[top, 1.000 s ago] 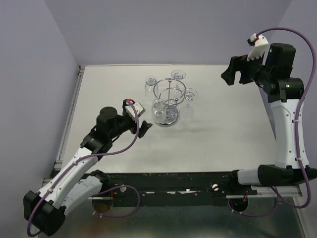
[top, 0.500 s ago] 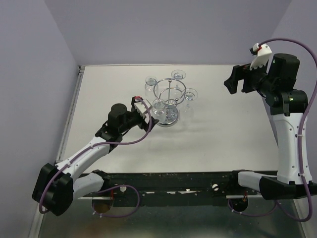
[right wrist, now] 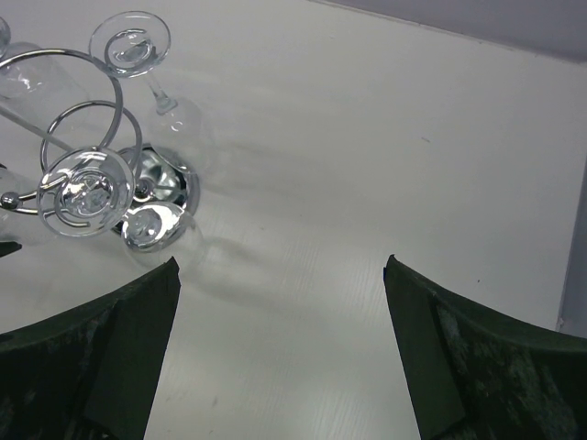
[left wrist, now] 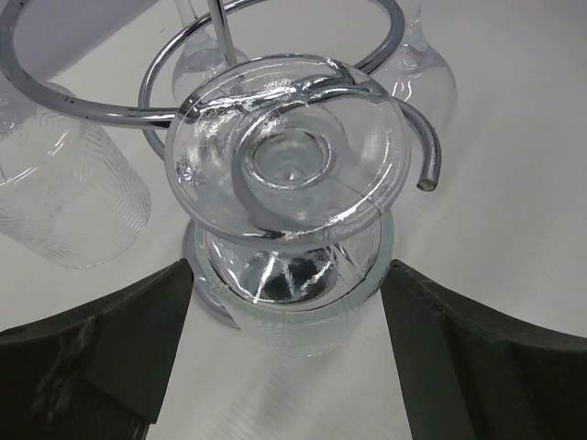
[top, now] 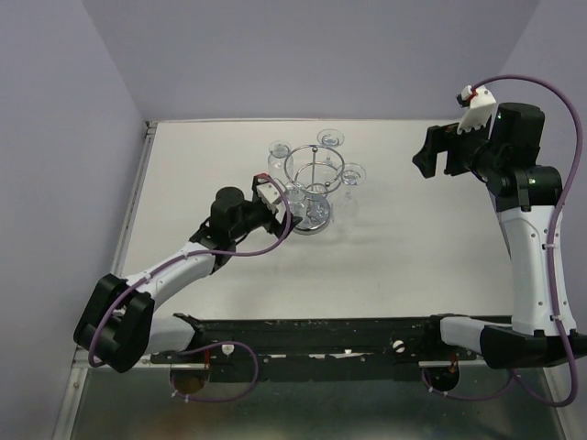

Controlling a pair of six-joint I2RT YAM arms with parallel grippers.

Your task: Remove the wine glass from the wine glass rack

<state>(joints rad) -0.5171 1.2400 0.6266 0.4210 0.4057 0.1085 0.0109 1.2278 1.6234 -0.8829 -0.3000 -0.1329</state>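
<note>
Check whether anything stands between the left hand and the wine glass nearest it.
Nothing visible does. The wine glass hangs directly before the open left hand, foot hooked in the wine glass rack.

Soft, even light falls from above. The tabletop [top: 404, 247] reads bright, nearly washed white, and only a faint grey shadow lies beside the wine glass rack [top: 316, 217], on the side away from my left jaws. Between those jaws the foot of the wine glass [left wrist: 289, 160] is sharp, with thin white glints along its rim. The chrome wire around it mirrors dark and bright patches. My left fingers [left wrist: 92, 357] at the lower corners are dark, grainy and out of focus. Ahead and left of my right jaws a pale, soft shadow spreads from the rack. The right fingers [right wrist: 83, 357] are equally dim and blurred.
</note>
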